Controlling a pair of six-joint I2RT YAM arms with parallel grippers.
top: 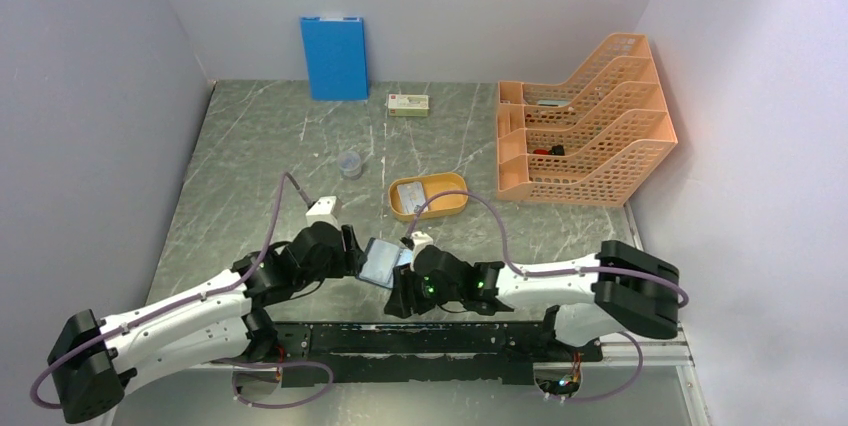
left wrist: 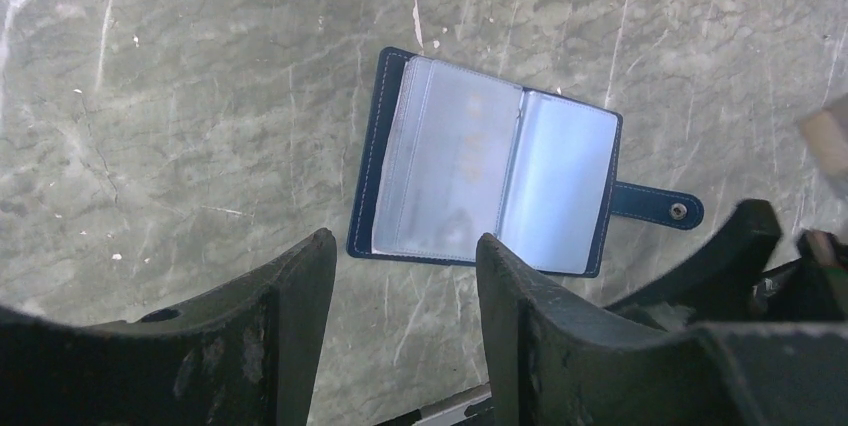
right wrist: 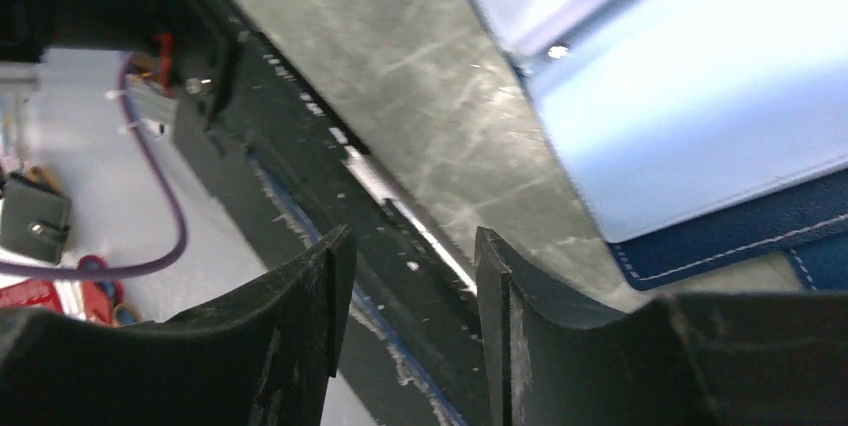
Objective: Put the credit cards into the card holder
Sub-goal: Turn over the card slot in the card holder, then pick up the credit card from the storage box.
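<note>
The card holder (top: 382, 263) (left wrist: 490, 171) lies open on the table, its clear sleeve pages facing up and its snap strap (left wrist: 655, 204) out to one side. Faint print shows through its left page. My left gripper (top: 355, 254) (left wrist: 405, 251) hangs open just short of the holder's near edge, with nothing between its fingers. My right gripper (top: 403, 291) (right wrist: 410, 246) is open and empty beside the holder's corner (right wrist: 690, 116), over the table's front edge. A pale credit card (top: 410, 193) lies in the orange tray (top: 450, 204).
A blue board (top: 334, 56) leans on the back wall, with a white box with a red label (top: 409, 104) near it. An orange file rack (top: 585, 131) stands at the right. A small clear cup (top: 351, 164) sits mid-table. The black base rail (right wrist: 330, 186) runs along the front edge.
</note>
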